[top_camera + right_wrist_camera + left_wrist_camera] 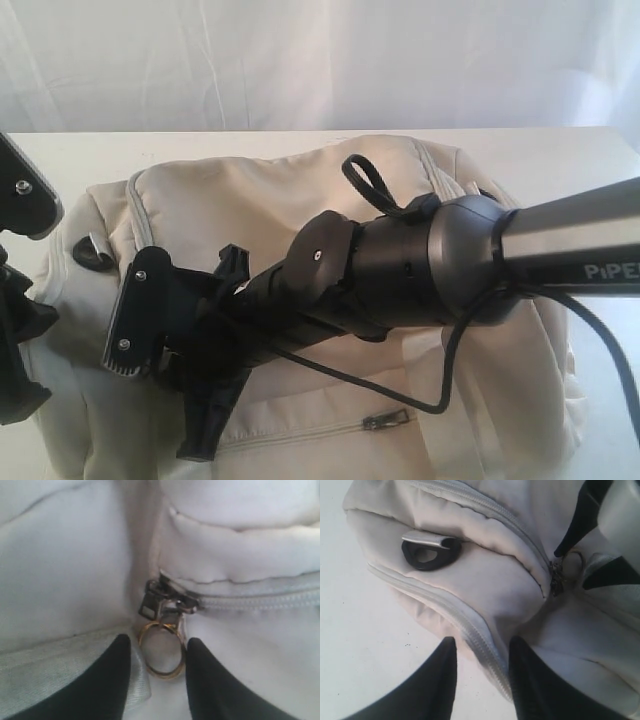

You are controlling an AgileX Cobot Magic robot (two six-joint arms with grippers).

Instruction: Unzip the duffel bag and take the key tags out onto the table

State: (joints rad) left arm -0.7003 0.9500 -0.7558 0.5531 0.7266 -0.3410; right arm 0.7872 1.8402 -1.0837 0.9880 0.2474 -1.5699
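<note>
- Duffel bag (pixel 250 200) zip ring (pixel 161 675): one brass-coloured ring hangs from one dark metal slider (pixel 160 597). It lies flat on the cream cloth, between the two black fingers of the right pincer (pixel 159 641).
- Right pincer: the jaws stand part-way apart, one finger on either side of the ring. One finger seems to touch the rim, while a sliver of cloth shows beside the other. I cannot tell whether the ring is truly gripped.
- Zip beside the slider: the teeth are meshed shut along the stretch that shows, and they are as pale as the cloth.
- Left pincer (pixel 482 641): the jaws stand part-way apart, astride a pale piped seam at the bag's left end. Cloth fills most of the gap, but I cannot tell whether it is pinched.
- Just past that seam: one black plastic D-ring (pixel 427 555) sits on a short pale webbing tab.
- Bag as a whole: there is one, of soft, rumpled cream fabric with paler piping. One closed pocket zip with a dark pull (pixel 385 420) runs along the near side.
- Place: the bag lies across the middle of the white worktop (pixel 570 150), its back close to the far edge. Bare surface shows at the far right corner.
</note>
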